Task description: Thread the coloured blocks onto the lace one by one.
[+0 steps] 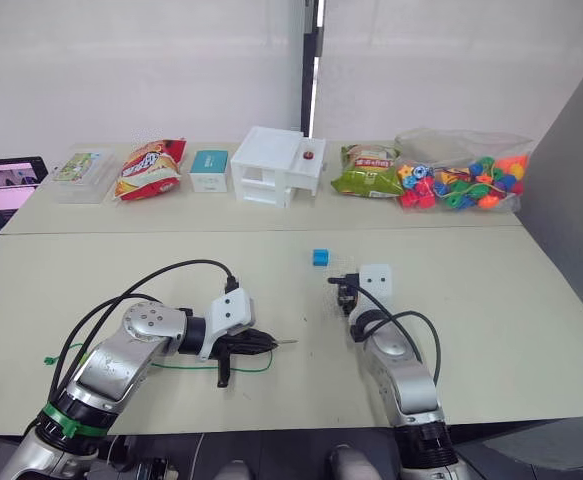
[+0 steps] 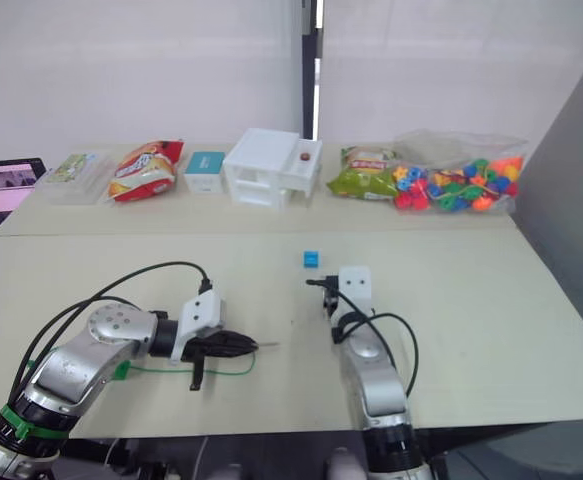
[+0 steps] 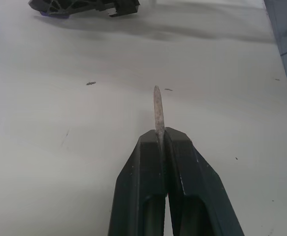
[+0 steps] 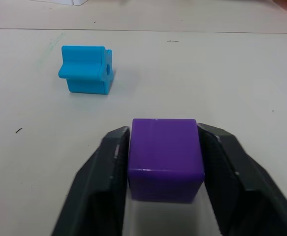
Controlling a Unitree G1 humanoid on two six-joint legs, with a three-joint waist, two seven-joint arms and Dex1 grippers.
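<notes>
Left pincer (image 1: 256,343), seen from the head, clamps the lace (image 1: 171,365) by its silvery tip, aimed at the right pincer (image 1: 345,296) across bare worktop (image 1: 491,300). Right wrist view: that pincer grips 1 purple block (image 4: 165,157), the blue block (image 4: 86,70) lying just beyond. Judging by this, threading is starting; next, the block's hole must meet the tip.
</notes>
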